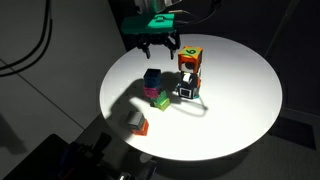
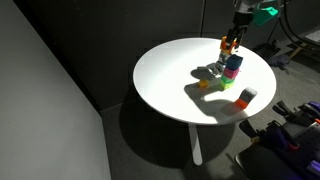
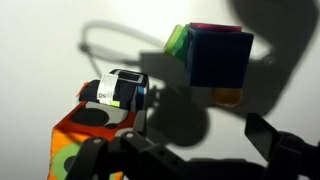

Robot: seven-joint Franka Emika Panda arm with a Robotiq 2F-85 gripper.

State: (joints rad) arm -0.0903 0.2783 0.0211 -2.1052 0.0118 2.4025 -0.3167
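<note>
The jaws hang wide and empty over the tabletop, just beside the orange cube (image 1: 190,58) topping a stack (image 1: 186,86), near the blue cube (image 1: 152,77).

A hard overhead light fell on the round white table (image 1: 240,100), which stood bright — almost washed out — against a dark room, its surroundings lost in black in both exterior views. The stacked blocks (image 1: 188,72) and the gripper (image 1: 160,47) above them threw sharp, deep shadows across the tabletop. Both exterior pictures were small and grainy. In the wrist view the gripper was a soft, underexposed silhouette, the near orange block (image 3: 85,135) blurred, the blue block (image 3: 218,60) sunk in shadow, with harsh contrast throughout.
</note>
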